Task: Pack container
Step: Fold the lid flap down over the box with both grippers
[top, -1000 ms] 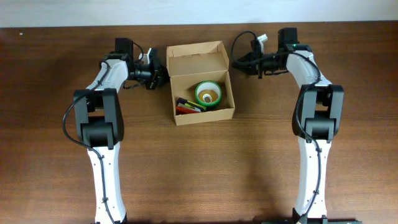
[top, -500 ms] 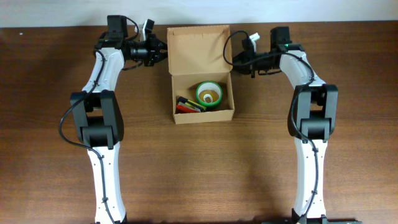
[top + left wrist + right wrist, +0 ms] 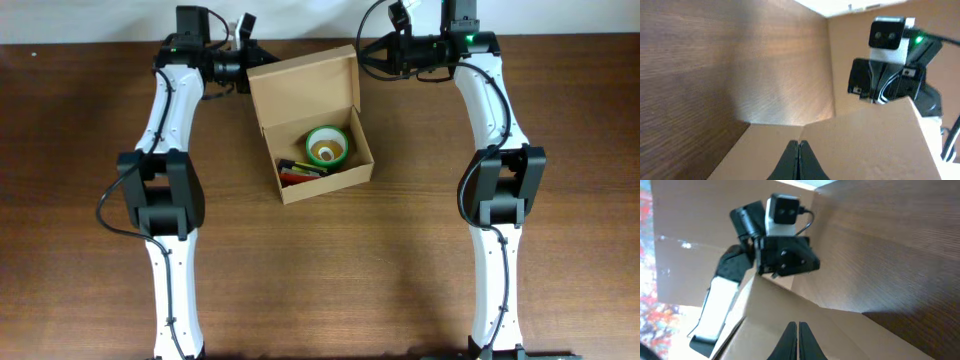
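The container (image 3: 318, 178) is a tan cardboard box, turned slightly askew at the table's far middle. Its hinged lid flap (image 3: 300, 88) stands raised and tilted. Inside lie a green tape roll (image 3: 327, 146) and some red, yellow and black items (image 3: 300, 172). My left gripper (image 3: 250, 68) is shut at the lid's far left corner. My right gripper (image 3: 366, 56) is shut at its far right corner. In the left wrist view the closed gripper (image 3: 798, 145) rests against the cardboard lid (image 3: 865, 145). The right wrist view shows the same closed gripper (image 3: 796, 325) on the cardboard (image 3: 840, 335). Nothing sits between either pair of fingers.
Both arms reach along the table's far edge, where a white wall strip (image 3: 320, 18) runs. Each wrist view shows the other arm's camera head beyond the lid: the right arm (image 3: 890, 55) and the left arm (image 3: 780, 235). Brown wooden tabletop (image 3: 400, 260) surrounds the box.
Both shut grippers have moved toward the far edge, behind the lid's top corners. The lid flap has tipped up from lying flat, and the box has turned slightly.
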Robot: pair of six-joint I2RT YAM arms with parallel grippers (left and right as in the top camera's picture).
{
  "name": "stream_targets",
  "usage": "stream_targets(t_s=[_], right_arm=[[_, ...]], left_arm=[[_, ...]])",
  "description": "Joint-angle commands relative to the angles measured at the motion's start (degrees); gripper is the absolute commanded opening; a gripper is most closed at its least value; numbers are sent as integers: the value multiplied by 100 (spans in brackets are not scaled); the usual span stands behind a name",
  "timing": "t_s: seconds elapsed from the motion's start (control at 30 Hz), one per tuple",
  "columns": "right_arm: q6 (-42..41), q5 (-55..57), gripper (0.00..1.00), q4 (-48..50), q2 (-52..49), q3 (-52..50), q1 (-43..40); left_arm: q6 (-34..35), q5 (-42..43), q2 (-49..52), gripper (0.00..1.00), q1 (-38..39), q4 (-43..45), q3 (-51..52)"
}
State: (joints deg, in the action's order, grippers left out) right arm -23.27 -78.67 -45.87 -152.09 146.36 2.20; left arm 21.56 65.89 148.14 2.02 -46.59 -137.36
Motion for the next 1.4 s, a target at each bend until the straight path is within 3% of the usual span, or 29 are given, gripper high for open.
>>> stream_targets(t_s=[0.0,0.1,0.27,0.63,0.87,1.07,1.37], right_arm=[[345,295,4,-275,11,127,83],[1355,1014,4,-1268,201,129,151],[2212,1626,4,-2197,557,131,157],[3296,2841,4,-3403,1322,136,424],[3338,4048,4,-3792,1814,136,793],[3338,4780,4,-4317,2026,136,1027],[2728,6793,4,-4739,2028,4,2304]], left_arm=[[-916,-422,-66,2,125,-730,-422],[-1576,-909,-74,2,295,-1753,-988],[-2135,-1502,-74,2,614,-2833,-1805],[-2643,-2505,-715,2,776,-4026,-1993],[-2861,-3348,-1292,2,1027,-4996,-1993],[-2695,-4096,-1587,2,1139,-5007,-1993],[-2234,-6389,-2892,2,1178,-5007,-1993]])
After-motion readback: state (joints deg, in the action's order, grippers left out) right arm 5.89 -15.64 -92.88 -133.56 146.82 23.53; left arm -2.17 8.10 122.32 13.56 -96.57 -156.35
